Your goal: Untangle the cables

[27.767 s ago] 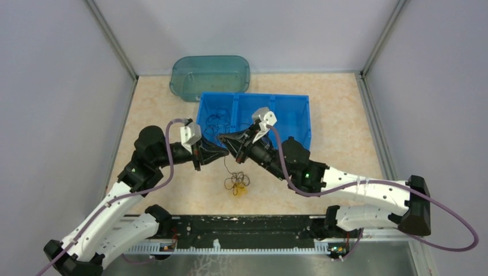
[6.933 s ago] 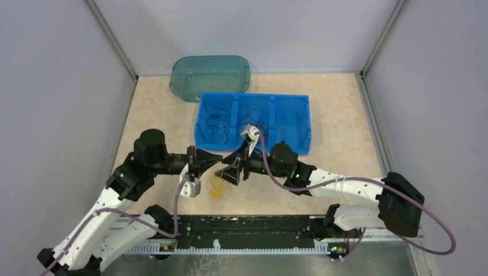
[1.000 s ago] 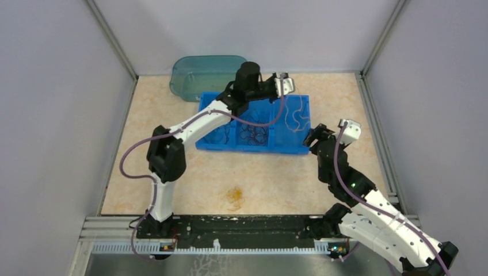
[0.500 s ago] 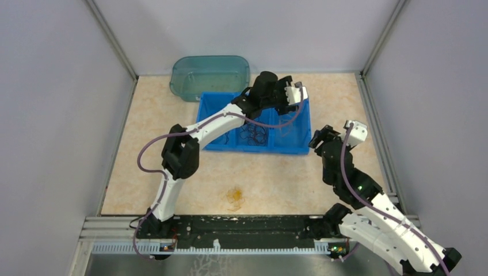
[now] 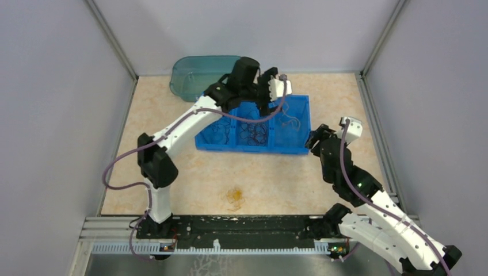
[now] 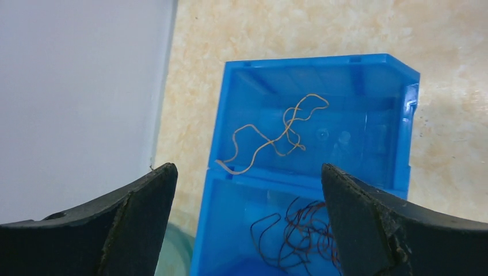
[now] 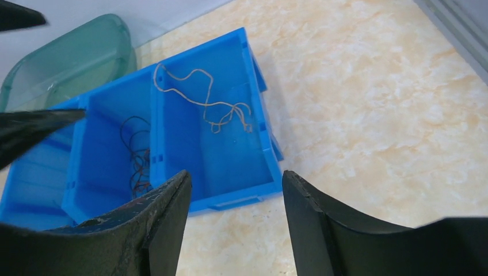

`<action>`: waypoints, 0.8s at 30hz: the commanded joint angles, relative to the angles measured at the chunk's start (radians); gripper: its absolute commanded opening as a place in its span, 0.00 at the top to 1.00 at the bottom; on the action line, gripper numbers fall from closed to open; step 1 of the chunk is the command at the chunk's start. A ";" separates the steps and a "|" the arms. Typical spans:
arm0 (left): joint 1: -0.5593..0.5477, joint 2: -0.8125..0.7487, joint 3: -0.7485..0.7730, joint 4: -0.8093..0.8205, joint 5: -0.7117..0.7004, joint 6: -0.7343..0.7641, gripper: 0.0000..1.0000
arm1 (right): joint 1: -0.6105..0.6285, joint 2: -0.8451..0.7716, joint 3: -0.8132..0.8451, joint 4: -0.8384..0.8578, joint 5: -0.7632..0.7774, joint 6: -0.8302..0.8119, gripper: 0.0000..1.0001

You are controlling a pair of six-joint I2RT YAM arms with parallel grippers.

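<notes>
A blue three-part bin [image 5: 253, 150] holds the cables, one kind per compartment. The yellow-orange cable [image 5: 290, 122] lies loose in the right one, a dark tangle [image 5: 253, 133] in the middle, dark wire [image 5: 218, 133] on the left. My left gripper [image 5: 266, 99] hovers open and empty over the bin's far edge. In the left wrist view the gripper [image 6: 248, 172] looks down on the yellow-orange cable [image 6: 282, 132] and the dark tangle [image 6: 305, 236]. My right gripper [image 5: 315, 140] stands open and empty beside the bin's right end; its wrist view [image 7: 236, 178] shows the yellow-orange cable [image 7: 201, 103].
A teal translucent tub [image 5: 195, 72] sits behind the bin, against the back wall. An orange smudge [image 5: 234, 195] marks the tabletop in front of the bin. Grey walls close in the left, right and far sides.
My left gripper has opened and let go of the yellow-orange cable, which now lies in the right compartment, and has drawn back to the left. The right gripper's jaws have opened partway.
</notes>
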 commanded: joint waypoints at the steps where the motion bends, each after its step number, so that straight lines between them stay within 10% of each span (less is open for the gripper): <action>1: 0.049 -0.174 -0.031 -0.080 0.087 -0.072 0.00 | -0.008 0.033 0.055 0.045 -0.111 -0.011 0.40; 11: 0.163 -0.589 -0.321 -0.297 0.196 -0.089 0.00 | 0.009 0.210 -0.007 0.258 -0.618 -0.049 0.40; 24: 0.217 -0.966 -0.810 -0.391 0.213 0.088 0.00 | 0.379 0.675 -0.102 0.733 -1.010 -0.201 0.40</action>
